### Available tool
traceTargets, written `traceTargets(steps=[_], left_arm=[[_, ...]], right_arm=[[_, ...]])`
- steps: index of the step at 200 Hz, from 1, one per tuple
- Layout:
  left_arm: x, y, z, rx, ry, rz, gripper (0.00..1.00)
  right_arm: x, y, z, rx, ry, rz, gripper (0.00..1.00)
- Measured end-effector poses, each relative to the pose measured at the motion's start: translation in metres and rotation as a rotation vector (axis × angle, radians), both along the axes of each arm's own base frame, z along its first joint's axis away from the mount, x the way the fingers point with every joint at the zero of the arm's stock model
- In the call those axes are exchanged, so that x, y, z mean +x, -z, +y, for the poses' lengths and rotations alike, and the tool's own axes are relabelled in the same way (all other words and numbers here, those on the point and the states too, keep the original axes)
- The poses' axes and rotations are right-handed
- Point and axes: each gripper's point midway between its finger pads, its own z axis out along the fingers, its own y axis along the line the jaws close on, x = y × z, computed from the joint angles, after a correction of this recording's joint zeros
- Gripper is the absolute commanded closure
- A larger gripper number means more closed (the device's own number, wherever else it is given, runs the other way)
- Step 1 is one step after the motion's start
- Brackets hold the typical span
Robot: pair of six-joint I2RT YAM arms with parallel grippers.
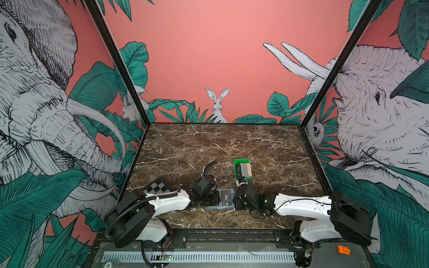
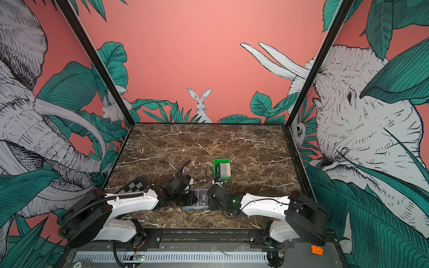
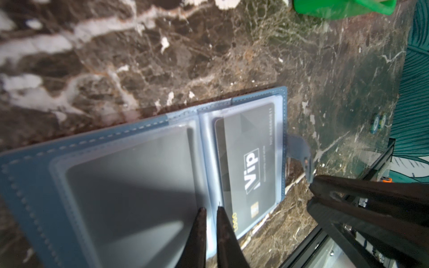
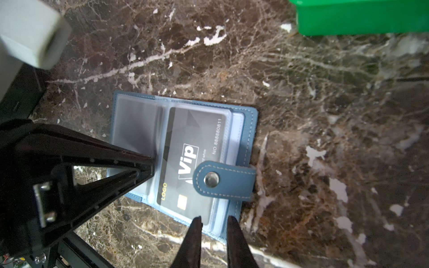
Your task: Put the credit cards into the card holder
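Note:
The slate-blue card holder (image 1: 218, 208) (image 2: 197, 208) (image 3: 34, 174) (image 4: 248, 130) lies open flat on the marble near the front edge, between my two grippers. A black "Vip" credit card (image 1: 226, 197) (image 2: 204, 198) (image 3: 250, 157) (image 4: 192, 139) sits inside a clear pocket on its right half, and the snap tab (image 4: 222, 181) sticks up from the holder's right edge. My left gripper (image 3: 210, 208) (image 4: 152, 167) is pinched, with a narrow gap, on a clear pocket leaf beside the fold. Over the holder's near edge my right gripper (image 4: 214, 218) (image 3: 310, 193) stands slightly open and holds nothing. More credit cards (image 1: 245, 169) (image 2: 225, 169) stand in the green tray.
The green tray (image 1: 241, 160) (image 2: 221, 160) (image 3: 343, 7) (image 4: 362, 20) stands just behind the right gripper. A checkerboard plate (image 1: 157, 185) lies at the front left behind the left arm. Patterned walls close three sides. An orange clip (image 1: 343, 250) rests on the front ledge.

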Motion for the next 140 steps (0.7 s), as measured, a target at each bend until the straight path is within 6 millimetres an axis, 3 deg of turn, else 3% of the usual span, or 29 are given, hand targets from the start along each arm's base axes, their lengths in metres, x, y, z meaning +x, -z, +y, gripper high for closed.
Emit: traceTargets(steps=[77,140], left_arm=[[0.0026,-0.0064,-0.0081,-0.037,0.009,-0.015,0.88],[0.0012,0.0028,-0.0094,-0.018,0.008,0.004,0.92]], right_arm=[[-0.0029,0.0069,-0.0006,-0.001,-0.004,0.015,0.8],[-0.0025,0.0062,0.0004,0.008,0.001,0.019,0.77]])
